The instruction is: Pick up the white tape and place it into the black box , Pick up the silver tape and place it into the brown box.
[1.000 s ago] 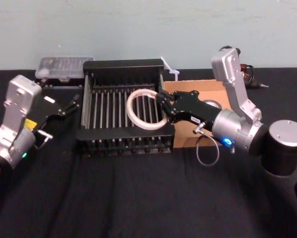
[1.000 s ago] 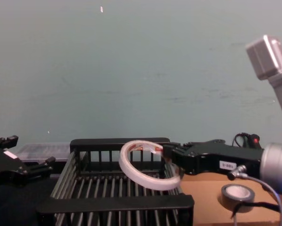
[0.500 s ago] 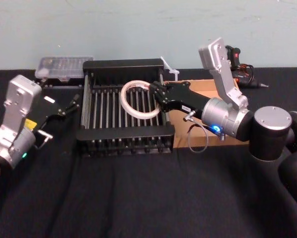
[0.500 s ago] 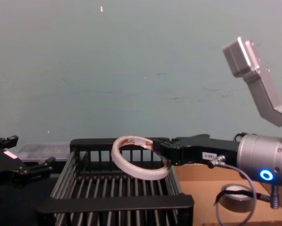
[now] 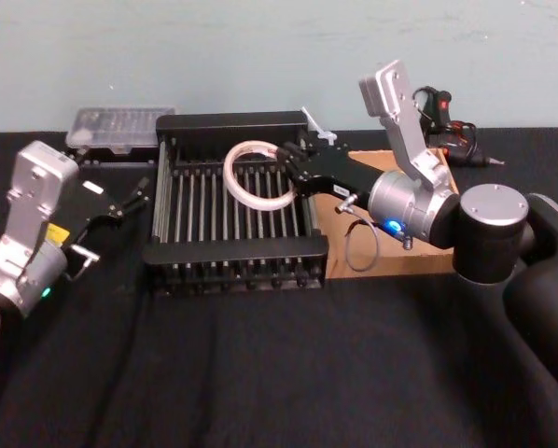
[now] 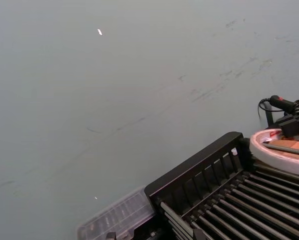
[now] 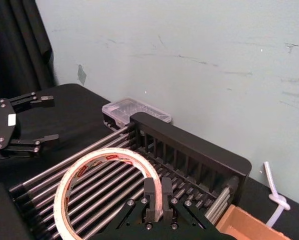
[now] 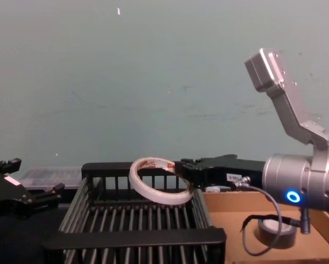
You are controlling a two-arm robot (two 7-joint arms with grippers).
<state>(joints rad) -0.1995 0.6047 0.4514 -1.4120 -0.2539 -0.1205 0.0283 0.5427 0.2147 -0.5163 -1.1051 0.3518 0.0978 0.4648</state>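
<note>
My right gripper is shut on the rim of the white tape, a large thin whitish ring with red print inside. It holds the ring tilted in the air over the black box, a slatted crate. The right wrist view shows the fingers pinching the white tape above the bars. The silver tape lies in the brown box, a tan tray right of the crate. My left gripper is open, left of the crate.
A clear plastic case lies behind the crate's left corner. A white strip pokes up behind the crate. A black and red tool sits at the back right. Black cloth covers the table in front.
My right gripper has carried the white tape left and toward the back, from the crate's right edge to over its middle. The left arm has not moved.
</note>
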